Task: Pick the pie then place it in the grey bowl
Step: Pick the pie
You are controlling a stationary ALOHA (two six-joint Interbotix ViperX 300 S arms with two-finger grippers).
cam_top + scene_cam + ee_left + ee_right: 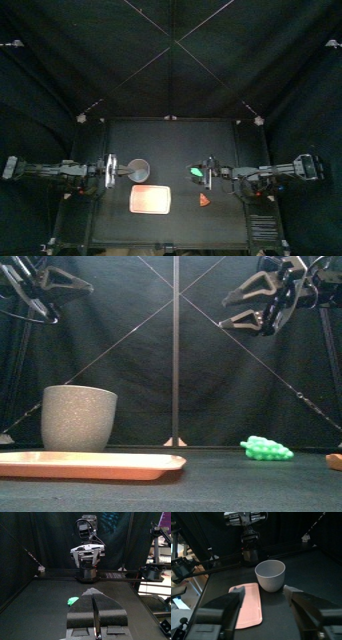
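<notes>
Two arms hang high over the table, one at each side of the top view. The left gripper has its jaws pressed together, and the right gripper has its jaws wide apart. The pie, a small orange wedge, lies on the table at lower right of centre in the top view, just right of the pink tray. The grey bowl stands upright behind the tray. A green toy lies to the bowl's right, above the pie.
</notes>
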